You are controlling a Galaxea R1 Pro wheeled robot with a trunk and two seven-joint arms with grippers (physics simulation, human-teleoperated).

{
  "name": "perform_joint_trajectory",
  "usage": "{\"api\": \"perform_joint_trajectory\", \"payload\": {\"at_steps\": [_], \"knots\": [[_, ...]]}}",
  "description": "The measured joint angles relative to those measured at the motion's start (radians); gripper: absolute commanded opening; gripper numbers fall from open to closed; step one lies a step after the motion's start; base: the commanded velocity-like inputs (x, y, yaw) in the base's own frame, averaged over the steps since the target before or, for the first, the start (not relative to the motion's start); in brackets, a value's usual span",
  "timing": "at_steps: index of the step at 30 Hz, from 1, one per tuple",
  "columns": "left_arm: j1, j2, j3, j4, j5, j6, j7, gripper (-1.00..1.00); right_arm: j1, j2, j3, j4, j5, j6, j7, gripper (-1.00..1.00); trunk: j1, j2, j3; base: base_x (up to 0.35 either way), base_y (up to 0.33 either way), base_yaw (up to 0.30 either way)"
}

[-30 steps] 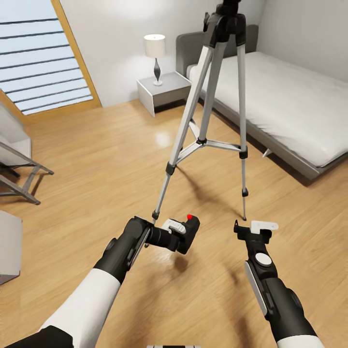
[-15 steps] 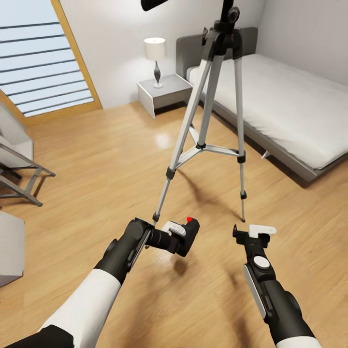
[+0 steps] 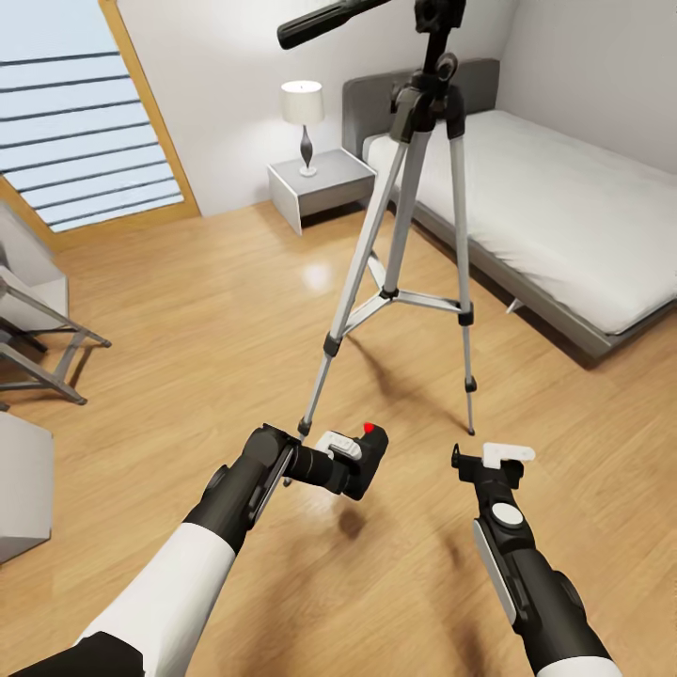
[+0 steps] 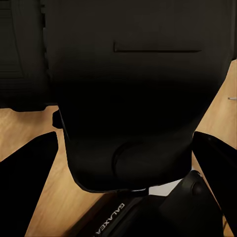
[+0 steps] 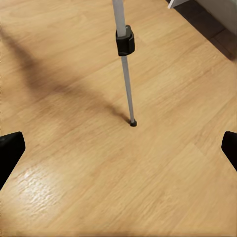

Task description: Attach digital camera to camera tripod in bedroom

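1. The digital camera [image 3: 365, 458], red button up, sits clamped in the left gripper [image 3: 331, 455], above the wood floor [image 3: 235, 310].
2. The camera tripod [image 3: 406, 273] stands just beyond it, beside the bed [image 3: 555, 207].
3. The right gripper [image 3: 493, 459] is spread wide and holds nothing, near 1 tripod leg.

Bright, even light fills the bedroom; a glossy glare patch sits on the floor [image 3: 315, 273] and the camera tripod [image 3: 400, 273] casts soft shadows there. The left wrist view is largely filled by the digital camera [image 4: 128, 94] pressed close.
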Motion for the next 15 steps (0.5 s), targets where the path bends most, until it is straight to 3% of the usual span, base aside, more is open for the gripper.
{"api": "perform_joint_trajectory", "payload": {"at_steps": [15], "knots": [[0.0, 0.0, 0.0, 0.016, 0.0, -0.001, 0.0, -1.0, 0.002, 0.0, 0.0, 0.031, -0.001, 0.0, 0.001, 1.0, -0.058, 0.105, 0.056, 0.0, 0.0, 0.0]]}}
